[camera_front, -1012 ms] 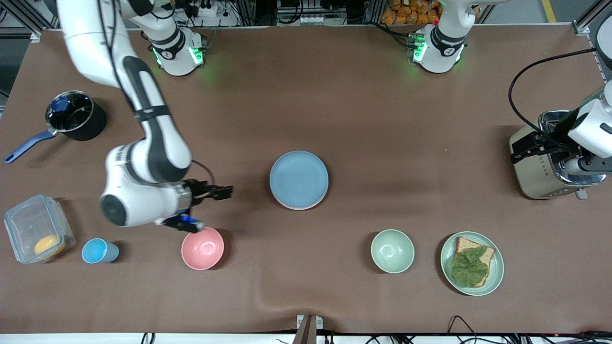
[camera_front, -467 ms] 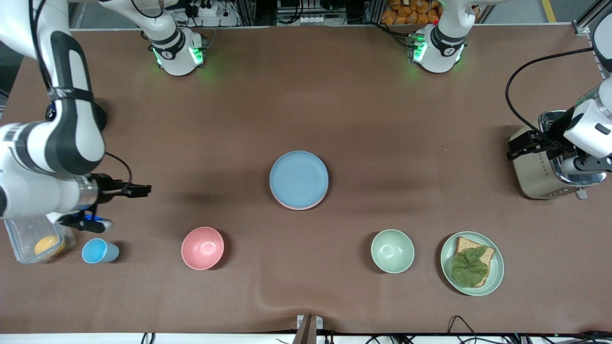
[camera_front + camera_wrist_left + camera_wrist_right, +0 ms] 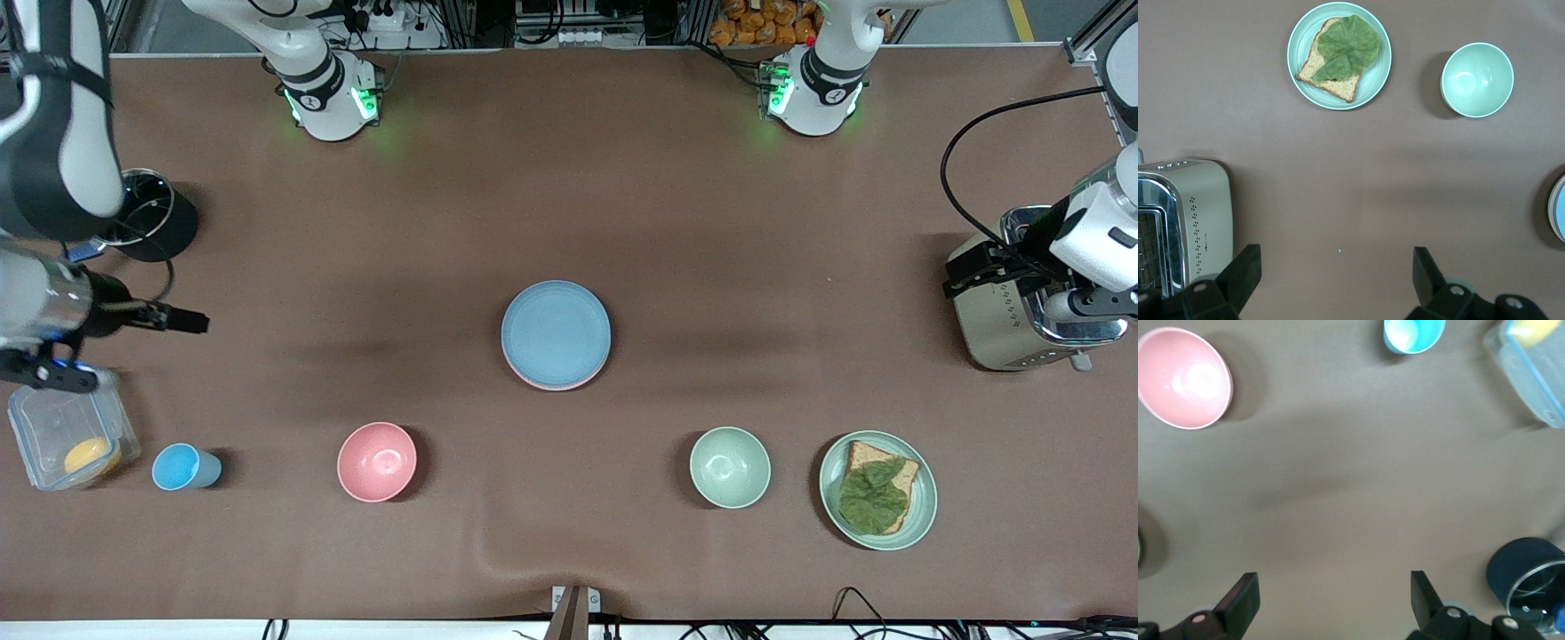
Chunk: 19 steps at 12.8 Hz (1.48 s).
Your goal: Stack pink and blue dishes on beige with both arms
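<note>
The light blue plate [image 3: 556, 331] lies on top of a stack in the middle of the table. A thin pink rim of the pink plate [image 3: 558, 388] shows under its near edge. No beige plate shows; whatever is under the stack is hidden. My right gripper [image 3: 191, 322] [image 3: 1333, 587] hangs open and empty over the right arm's end of the table, between the pot and the clear container. My left gripper [image 3: 956, 276] [image 3: 1335, 260] is open and empty beside the toaster. The blue plate's edge [image 3: 1559, 217] just shows in the left wrist view.
A pink bowl [image 3: 377, 461], blue cup [image 3: 182, 468] and clear container [image 3: 67, 436] sit near the front camera toward the right arm's end. The dark pot [image 3: 151, 218] stands farther back. A green bowl [image 3: 730, 467], a green plate [image 3: 925, 516] with toast and a toaster [image 3: 1005, 311] are toward the left arm's end.
My right arm has swung away from above the pink bowl toward its end of the table, gripper still open. The left arm has barely moved. The stack is unchanged.
</note>
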{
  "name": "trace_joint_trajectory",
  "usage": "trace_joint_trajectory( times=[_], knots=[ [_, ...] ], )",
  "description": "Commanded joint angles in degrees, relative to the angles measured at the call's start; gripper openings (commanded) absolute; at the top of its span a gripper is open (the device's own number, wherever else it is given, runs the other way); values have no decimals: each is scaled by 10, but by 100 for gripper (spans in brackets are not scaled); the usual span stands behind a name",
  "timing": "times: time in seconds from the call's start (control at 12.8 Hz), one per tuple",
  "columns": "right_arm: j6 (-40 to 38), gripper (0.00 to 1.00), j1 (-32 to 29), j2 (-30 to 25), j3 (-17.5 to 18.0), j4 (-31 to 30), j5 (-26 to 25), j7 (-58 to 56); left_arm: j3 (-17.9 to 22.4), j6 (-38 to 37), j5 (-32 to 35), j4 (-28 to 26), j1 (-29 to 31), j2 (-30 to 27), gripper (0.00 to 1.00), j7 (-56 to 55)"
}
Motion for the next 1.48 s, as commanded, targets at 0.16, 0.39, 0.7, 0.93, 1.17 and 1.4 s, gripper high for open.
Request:
trace_joint_trajectory(
  times=[0.16, 0.39, 0.7, 0.93, 1.17, 1.4],
  knots=[
    [-36, 100, -22, -102, 20, -40, -59, -34, 1, -7, 14, 12, -3, -1, 100, 0],
    [-42, 100, -23, -111, 19, -40, -61, -35, 1, -7, 14, 12, -5, -1, 100, -1],
    [-33, 100, -19, -110, 20, -38, -53, -30, 1, -8, 14, 11, -4, -1, 100, 0],
    [-40, 100, -23, -110, 18, -33, -19, -32, 1, -11, 14, 11, -4, -1, 100, 0],
    [-41, 100, -23, -111, 19, -33, -24, -32, 0, -11, 13, 10, -2, -1, 100, 2],
    [-41, 100, -20, -111, 18, -33, -23, -29, 0, -11, 13, 10, -5, -1, 100, -2]
  ],
)
